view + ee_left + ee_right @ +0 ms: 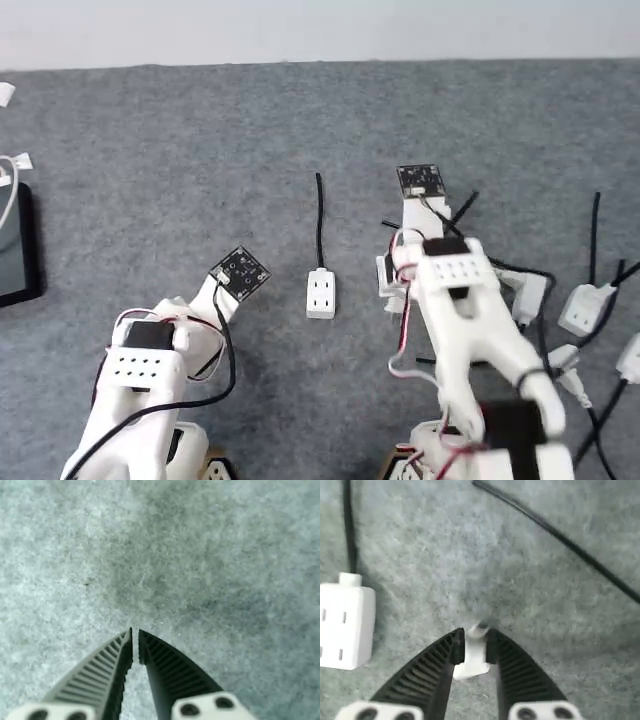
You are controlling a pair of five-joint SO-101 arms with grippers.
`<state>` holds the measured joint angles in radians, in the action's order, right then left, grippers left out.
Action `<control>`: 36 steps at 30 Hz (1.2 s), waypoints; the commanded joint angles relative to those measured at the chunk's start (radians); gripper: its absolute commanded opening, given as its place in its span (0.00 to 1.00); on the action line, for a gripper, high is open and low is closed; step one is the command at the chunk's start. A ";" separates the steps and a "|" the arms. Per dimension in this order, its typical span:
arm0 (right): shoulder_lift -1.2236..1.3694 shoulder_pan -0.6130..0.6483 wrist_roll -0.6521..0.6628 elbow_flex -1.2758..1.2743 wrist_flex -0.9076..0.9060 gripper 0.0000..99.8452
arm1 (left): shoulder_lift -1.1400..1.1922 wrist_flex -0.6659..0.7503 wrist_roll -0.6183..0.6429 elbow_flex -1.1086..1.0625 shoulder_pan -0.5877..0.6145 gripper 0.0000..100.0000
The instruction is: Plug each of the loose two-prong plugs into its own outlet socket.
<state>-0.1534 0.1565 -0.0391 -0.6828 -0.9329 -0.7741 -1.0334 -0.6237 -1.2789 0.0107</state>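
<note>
On grey mat [150,130], left gripper [135,634] pinching shut on nothing, sitting at 9 o'clock of socket [320,294]. Right gripper [474,635], at socket's 3 o'clock, clamping white plug [472,657] between fingers, with more sockets [585,308] lying farther toward 3 o'clock.

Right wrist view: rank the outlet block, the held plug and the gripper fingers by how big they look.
1. gripper fingers, though they are nearest the camera.
2. outlet block, partly cut off by the frame edge.
3. plug, clamped between the fingers.
</note>
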 commanded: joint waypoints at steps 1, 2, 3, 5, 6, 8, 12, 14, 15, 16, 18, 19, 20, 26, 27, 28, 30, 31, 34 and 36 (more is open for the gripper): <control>0.061 -0.007 0.011 0.129 -0.045 0.08 | -0.012 0.017 0.008 0.012 0.009 0.01; 0.062 -0.007 0.011 0.133 -0.047 0.07 | -0.012 0.017 0.008 0.012 0.011 0.01; 0.058 -0.007 0.011 0.133 -0.047 0.06 | -0.012 0.017 0.008 0.012 0.011 0.01; 0.041 -0.007 0.011 0.133 -0.048 0.04 | -0.012 0.017 0.006 0.012 0.011 0.01; 0.030 -0.008 0.011 0.130 -0.050 0.04 | -0.012 0.017 0.006 0.012 0.011 0.01; 0.021 -0.010 0.011 0.126 -0.051 0.04 | -0.012 0.017 0.006 0.012 0.011 0.01; 0.008 -0.030 0.009 0.103 -0.042 0.01 | -0.012 0.017 0.006 0.012 0.011 0.01; 0.008 -0.031 0.009 0.103 -0.041 0.01 | -0.012 0.017 0.006 0.012 0.011 0.01; 0.008 -0.031 0.009 0.103 -0.039 0.01 | -0.012 0.017 0.006 0.012 0.011 0.01; 0.008 -0.031 0.009 0.103 -0.039 0.01 | -0.012 0.017 0.006 0.012 0.011 0.01; 0.008 -0.031 0.009 0.101 -0.042 0.01 | -0.012 0.017 0.006 0.012 0.012 0.01; 0.008 -0.035 0.009 0.101 -0.048 0.01 | -0.012 0.017 0.006 0.012 0.012 0.01; 0.008 -0.044 0.011 0.098 -0.050 0.01 | -0.012 0.017 0.006 0.012 0.012 0.01; 0.012 -0.097 0.009 0.087 -0.070 0.01 | -0.012 0.017 0.006 0.012 0.012 0.01; 0.008 -0.102 0.009 0.078 -0.071 0.01 | -0.012 0.017 0.006 0.012 0.012 0.01; 0.008 -0.102 0.011 0.071 -0.068 0.01 | -0.012 0.017 0.006 0.012 0.012 0.01; 0.016 -0.105 0.011 0.061 -0.064 0.01 | -0.012 0.017 0.006 0.012 0.012 0.01; 0.018 -0.105 0.011 0.058 -0.061 0.01 | -0.012 0.017 0.006 0.012 0.012 0.01; 0.018 -0.101 0.011 0.051 -0.036 0.01 | -0.012 0.017 0.006 0.012 0.012 0.01; 0.018 -0.081 0.011 0.034 -0.002 0.01 | -0.012 0.017 0.006 0.013 0.012 0.01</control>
<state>-0.0936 0.0675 -0.0391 -0.6429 -0.9789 -0.7741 -1.0334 -0.6222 -1.2789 0.0199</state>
